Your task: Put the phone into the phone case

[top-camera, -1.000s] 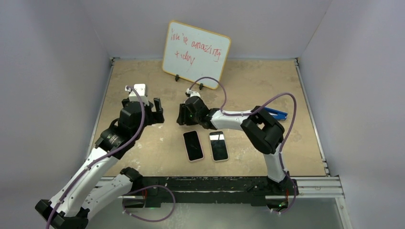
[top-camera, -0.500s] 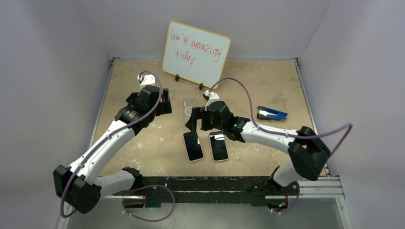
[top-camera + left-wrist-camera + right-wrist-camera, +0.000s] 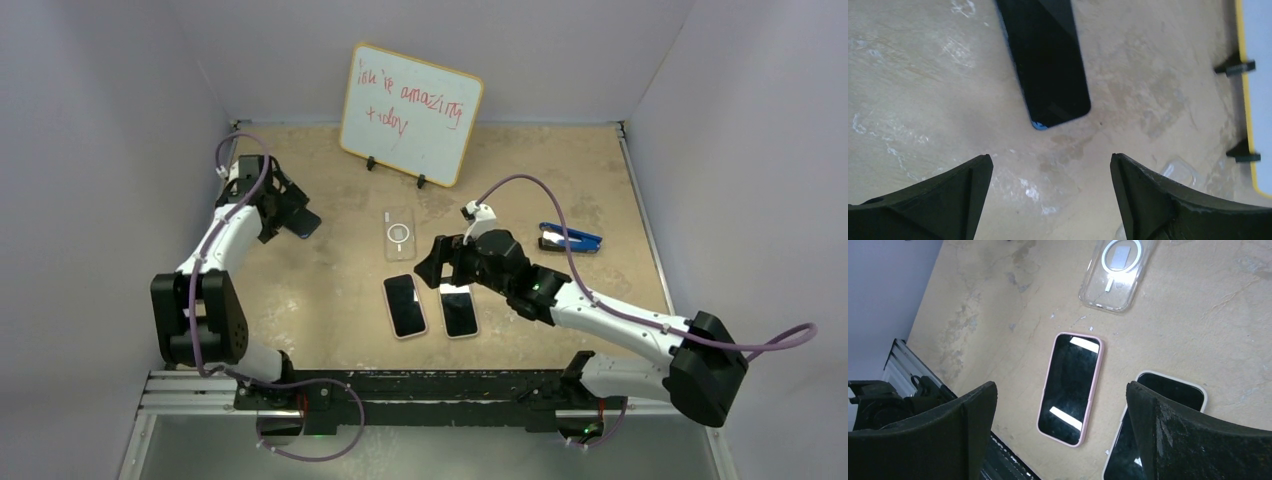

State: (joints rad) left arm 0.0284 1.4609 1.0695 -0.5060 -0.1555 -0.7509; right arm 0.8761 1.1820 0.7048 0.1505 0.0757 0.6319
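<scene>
**A:** Where is the left arm reaching?

**B:** It is folding up along the left edge of the tan scuffed surface [image 3: 310, 300], its forearm running to the far left corner and its wrist turning toward the middle. The left pincer [image 3: 290, 215] is spreading its fingers wide and gripping nothing. A dark rectangular phone with a blue edge [image 3: 1048, 65] is lying flat just ahead of the fingertips, not between them.

**A:** And the right arm?

**B:** Its elbow is jutting out low on the right, and the long forearm is stretching leftward to the centre. The right pincer [image 3: 437, 265] is hovering wide open and empty over the far ends of two phones lying side by side: a pink-rimmed black-screened phone [image 3: 1070, 387] and a cream-rimmed black-screened phone [image 3: 1158, 425].

**A:** Where is the case lying?

**B:** The clear plastic phone case with a white ring on its back [image 3: 400, 234] is lying empty near the middle, just beyond the two phones, between the pincers. A yellow-framed whiteboard with red handwriting [image 3: 410, 100] is standing at the back, and a blue clip-like object [image 3: 570, 238] is lying to the right.
</scene>
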